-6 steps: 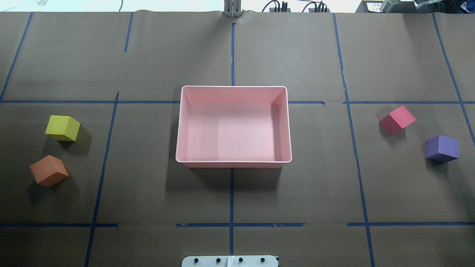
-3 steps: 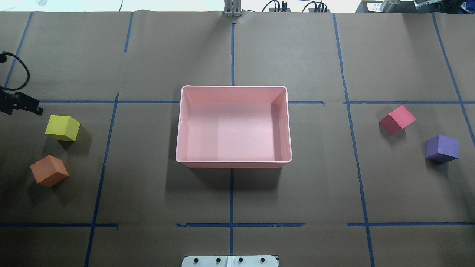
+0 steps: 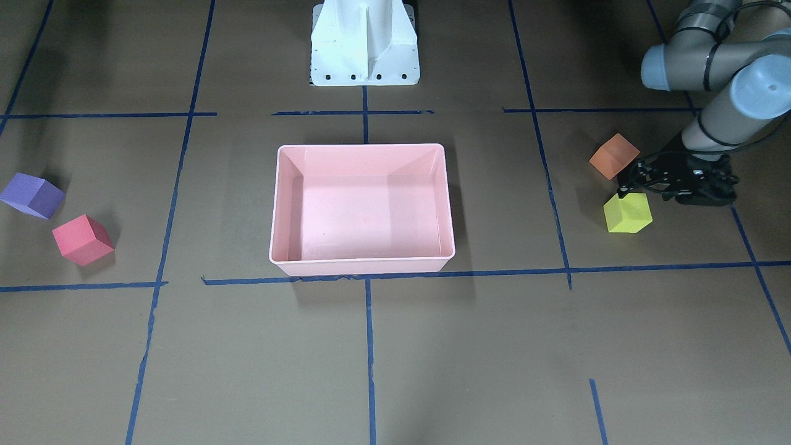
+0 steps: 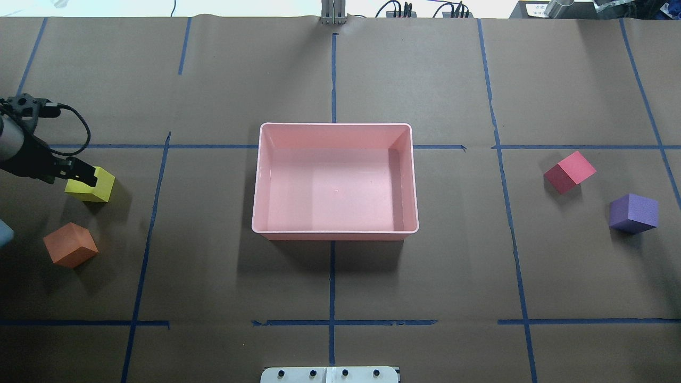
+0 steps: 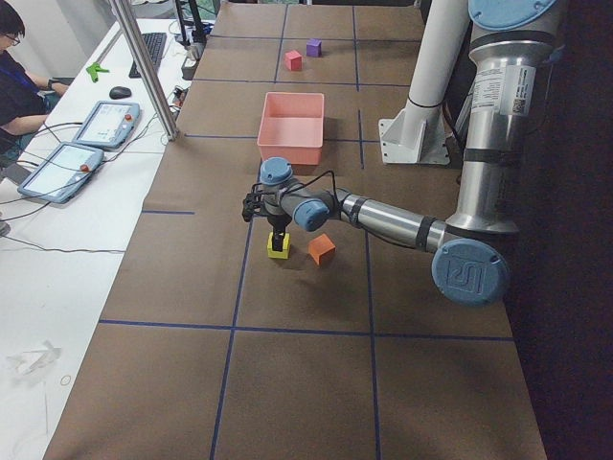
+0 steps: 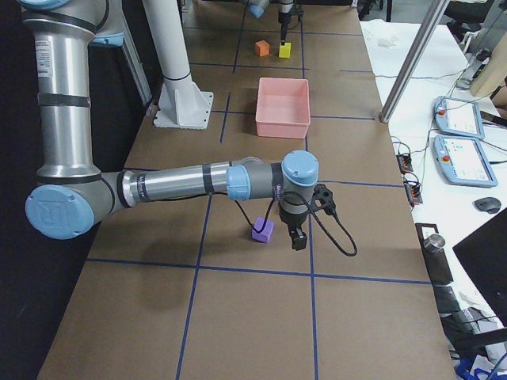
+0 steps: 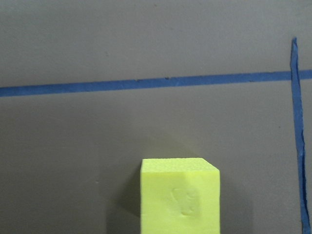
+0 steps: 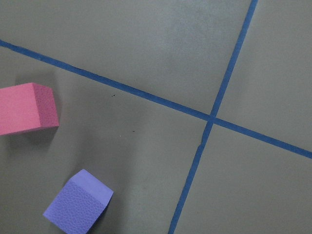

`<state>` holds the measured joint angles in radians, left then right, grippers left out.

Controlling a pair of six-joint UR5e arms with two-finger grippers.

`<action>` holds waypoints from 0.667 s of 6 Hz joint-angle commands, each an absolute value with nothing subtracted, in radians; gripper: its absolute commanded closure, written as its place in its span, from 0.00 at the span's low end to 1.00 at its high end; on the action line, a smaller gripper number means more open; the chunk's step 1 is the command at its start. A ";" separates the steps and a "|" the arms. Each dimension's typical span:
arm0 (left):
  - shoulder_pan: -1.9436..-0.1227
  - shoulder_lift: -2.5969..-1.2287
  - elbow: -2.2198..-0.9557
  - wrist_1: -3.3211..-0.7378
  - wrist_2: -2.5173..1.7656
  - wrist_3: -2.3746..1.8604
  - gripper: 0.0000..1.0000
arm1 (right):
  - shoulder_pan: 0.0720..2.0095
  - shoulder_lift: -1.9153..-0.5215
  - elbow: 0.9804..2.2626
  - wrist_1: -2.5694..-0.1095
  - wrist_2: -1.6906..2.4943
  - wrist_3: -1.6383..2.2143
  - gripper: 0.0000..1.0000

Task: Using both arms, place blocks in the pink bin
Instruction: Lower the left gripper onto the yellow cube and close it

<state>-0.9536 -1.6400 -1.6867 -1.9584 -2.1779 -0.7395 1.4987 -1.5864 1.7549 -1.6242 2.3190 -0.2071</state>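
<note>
Left hand (image 4: 84, 176) poised over the yellow-green block (image 4: 99, 188), which sits on the surface (image 4: 213, 276) well apart from the pink bin (image 4: 335, 232). Finger spread cannot be told. Advisable: centre squarely, descend straight, then close.

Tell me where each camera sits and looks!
Front-facing: across the table, facing the robot; white pedestal, left arm.
Overhead: over the table, above the pink bin; left arm's tip.
Exterior left: table's end; left arm near, over yellow-green block.
Exterior right: other end; right arm near, by purple block.
Left wrist: down at yellow-green block; no body.
Right wrist: purple block, red block; no body.
Front-facing and overhead share the bin.
</note>
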 commanded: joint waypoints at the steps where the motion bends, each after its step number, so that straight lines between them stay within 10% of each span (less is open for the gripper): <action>1: -0.931 -1.663 -1.643 -1.960 -2.166 -0.738 0.00 | 1.499 -1.588 1.755 -1.624 2.319 -0.206 0.00; 2: -0.931 -1.669 -1.628 -1.960 -2.166 -0.736 0.00 | 1.499 -1.588 1.755 -1.624 2.319 -0.206 0.00; 4: -0.931 -1.690 -1.615 -1.957 -2.166 -0.738 0.55 | 1.499 -1.588 1.755 -1.624 2.319 -0.206 0.00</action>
